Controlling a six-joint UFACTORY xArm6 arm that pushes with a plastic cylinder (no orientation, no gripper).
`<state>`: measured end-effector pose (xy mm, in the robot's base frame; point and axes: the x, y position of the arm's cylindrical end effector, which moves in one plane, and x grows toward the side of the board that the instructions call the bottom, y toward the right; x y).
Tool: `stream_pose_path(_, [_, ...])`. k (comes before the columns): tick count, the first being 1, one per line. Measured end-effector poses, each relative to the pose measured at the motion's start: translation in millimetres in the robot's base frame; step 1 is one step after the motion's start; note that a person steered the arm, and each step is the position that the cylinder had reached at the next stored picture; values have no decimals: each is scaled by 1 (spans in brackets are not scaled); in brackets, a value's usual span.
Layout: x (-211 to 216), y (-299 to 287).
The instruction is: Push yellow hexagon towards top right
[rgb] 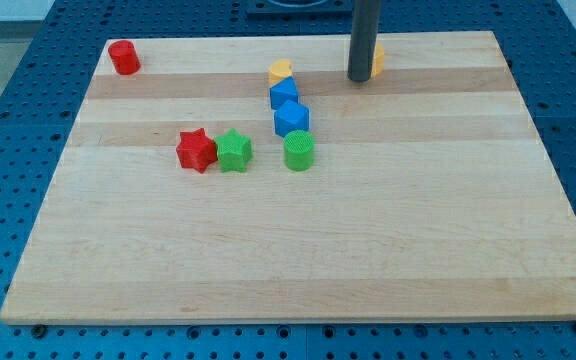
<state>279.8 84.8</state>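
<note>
The wooden table [298, 250] carries every block. My tip [359, 79] rests at the view's top, touching the yellow hexagon [377, 58] half hidden behind the rod; there is no hand. Left: blue blocks [288, 108], green cylinder [299, 151], red star [196, 150].

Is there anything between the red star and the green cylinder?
Yes. In the camera view, the green star lies between the red star and the green cylinder, touching the red star.
</note>
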Motion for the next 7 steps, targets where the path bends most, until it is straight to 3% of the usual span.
stream_pose_path(2, [4, -49])
stream_pose_path(4, [-14, -3])
stream_pose_path(7, [-21, -3])
